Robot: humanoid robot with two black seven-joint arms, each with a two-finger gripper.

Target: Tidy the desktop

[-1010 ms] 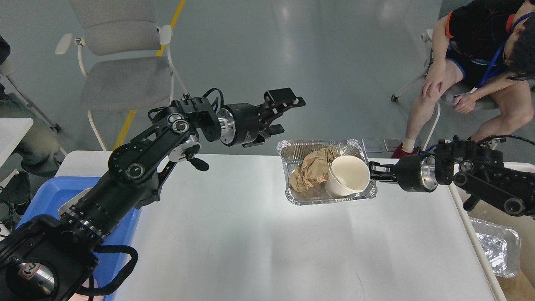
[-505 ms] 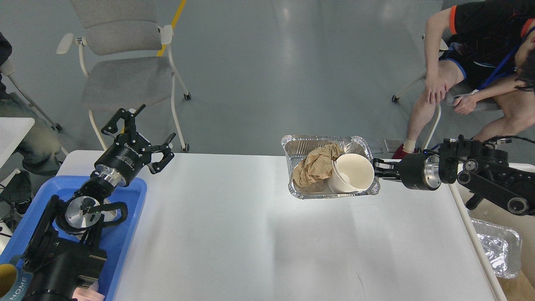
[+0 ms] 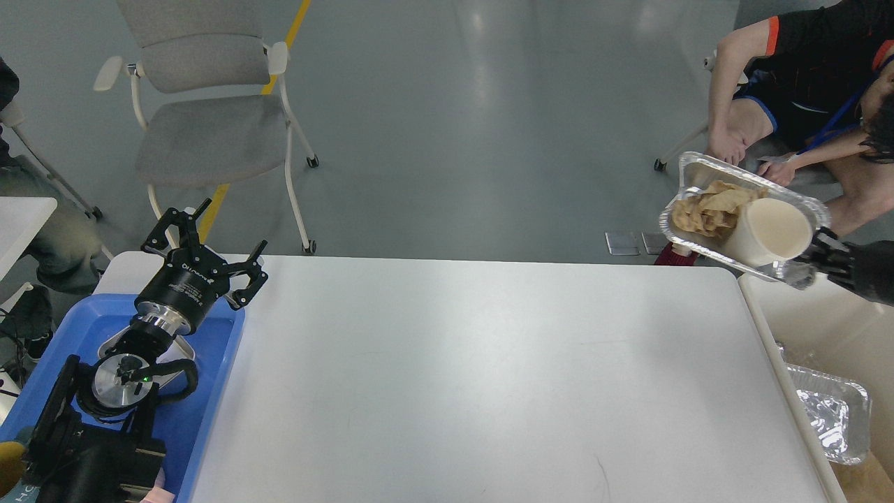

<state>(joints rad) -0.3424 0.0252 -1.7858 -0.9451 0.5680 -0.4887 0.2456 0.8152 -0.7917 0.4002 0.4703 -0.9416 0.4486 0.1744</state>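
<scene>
Grey floor beyond; desktop (image 3: 475,377), white, glossy, round-cornered, fills the centre of the view, bare below where the foil tray (image 3: 744,216) was held half a second ago. Blue tray (image 3: 216,377) at its left edge, partly hidden by the left arm. Foil tray, with crumpled brown paper (image 3: 709,209) and white cup (image 3: 772,230), now raised, tilted, beyond the right corner. Left gripper (image 3: 202,241) spread, empty. Right gripper (image 3: 814,255) dark, cropped; grip indistinct.
</scene>
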